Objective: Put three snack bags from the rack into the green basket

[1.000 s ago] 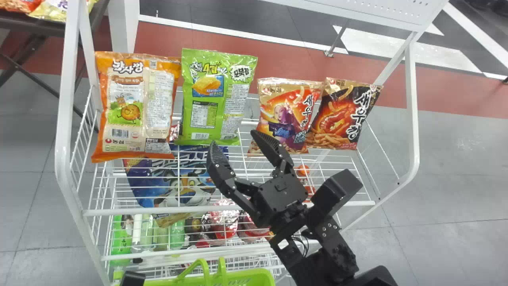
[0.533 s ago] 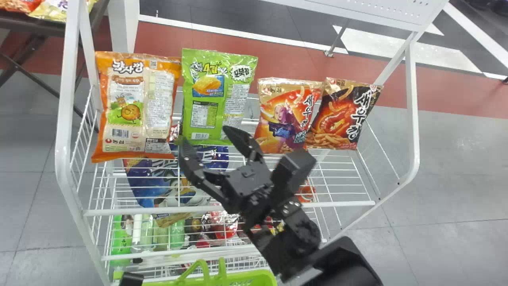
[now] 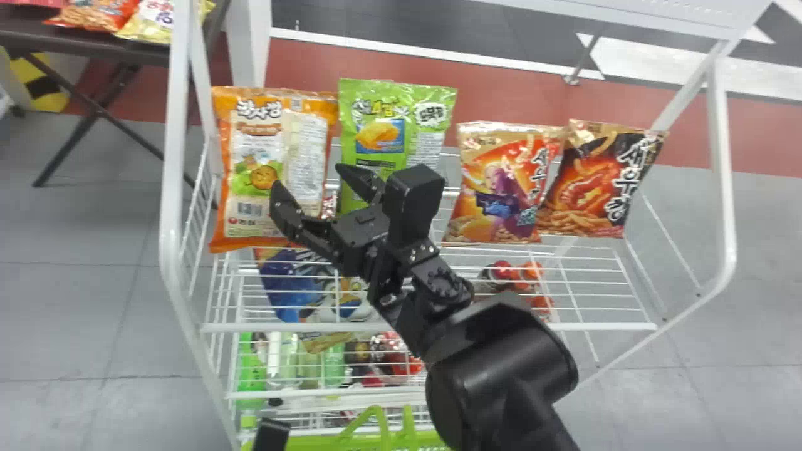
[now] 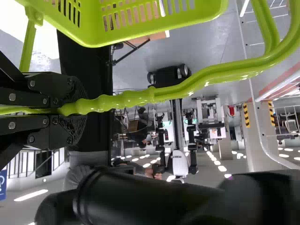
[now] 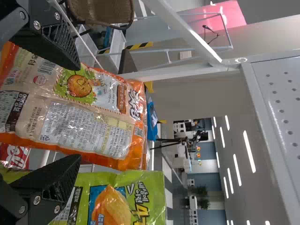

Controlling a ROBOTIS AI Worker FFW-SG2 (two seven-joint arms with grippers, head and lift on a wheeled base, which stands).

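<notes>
The orange snack bag [image 3: 260, 150] is set at the left end of a row on the white wire rack [image 3: 170, 250], with the green snack bag [image 3: 398, 113] just beside it on the right. Farther right, past a gap, a tan-and-red snack bag [image 3: 498, 181] and a dark snack bag [image 3: 592, 181] are placed close together. In the head view, the right gripper [image 3: 311, 180] is held on the near side of the two left bags, its jaws spread wide; in its wrist view, the orange bag is seen between the spread jaws, but whether it is touched cannot be told. The green basket [image 3: 363, 442] is held low at the near edge of the rack, where part of the left gripper [image 3: 270, 433] is also seen. In the left wrist view, the basket's handle [image 4: 187, 88] is pinched by its jaws. Below the bags, a blue packet [image 3: 288, 291] is seen through the wires, with a green bottle [image 3: 252, 376] and red packs [image 3: 396, 357] lower down. At the far left, more bags [image 3: 147, 22] are laid on a dark table [image 3: 81, 49].
</notes>
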